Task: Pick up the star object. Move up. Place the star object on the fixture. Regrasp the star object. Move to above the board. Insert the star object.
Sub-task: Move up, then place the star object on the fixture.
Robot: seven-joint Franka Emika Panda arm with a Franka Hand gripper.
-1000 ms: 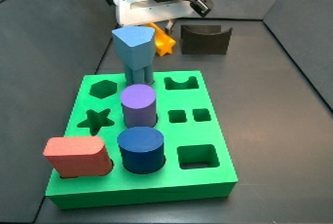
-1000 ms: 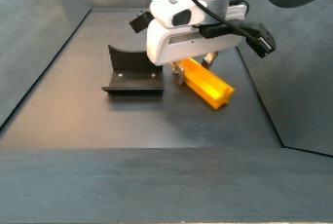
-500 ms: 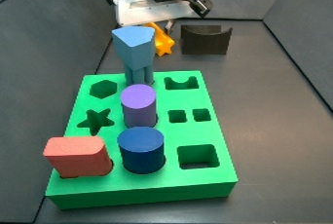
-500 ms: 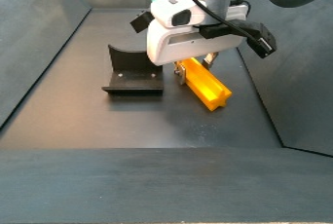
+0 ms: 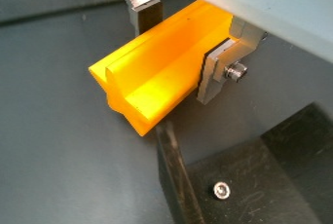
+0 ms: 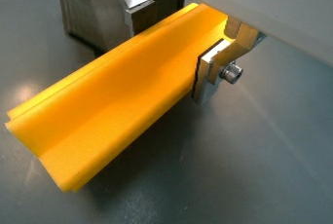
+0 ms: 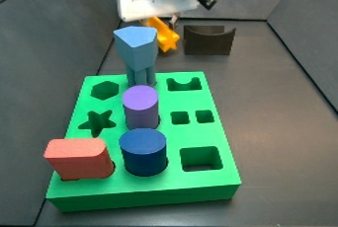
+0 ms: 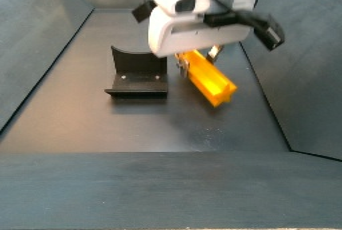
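The board [image 7: 211, 127] is lying flat in the foreground of a side view, with a blue pentagon peg [image 7: 134, 53], a purple cylinder [image 7: 141, 108], a dark blue cylinder [image 7: 142, 152] and a red block [image 7: 77, 159] standing in it. Its star hole [image 7: 95, 122] is showing open, near the purple cylinder.

The gripper [image 8: 203, 49] is hanging beyond the far end of the board, beside the fixture [image 8: 135, 74]. Its fingers [image 6: 213, 64] are pressing on both long flanks of the star object [image 6: 111, 106], so it is holding the piece; both wrist views show the silver plates touching the orange sides.

The star object [image 8: 209, 78] is lying roughly level, appearing clear of the floor, its long axis running out from between the jaws and slanting toward the near side of the table. Most of its length is projecting past the grip. It is sitting just beside the fixture, not over it.

Judgement: the lift appears to be under way. The deciding relation is sideways offset: the fixture's notch [image 7: 209, 36] lies to one side of the held piece, and the peg's long axis will need aligning with it. Open floor surrounds the fixture on the table side. The tray walls are standing well apart from the gripper. The pentagon peg rises near the path back toward the board.
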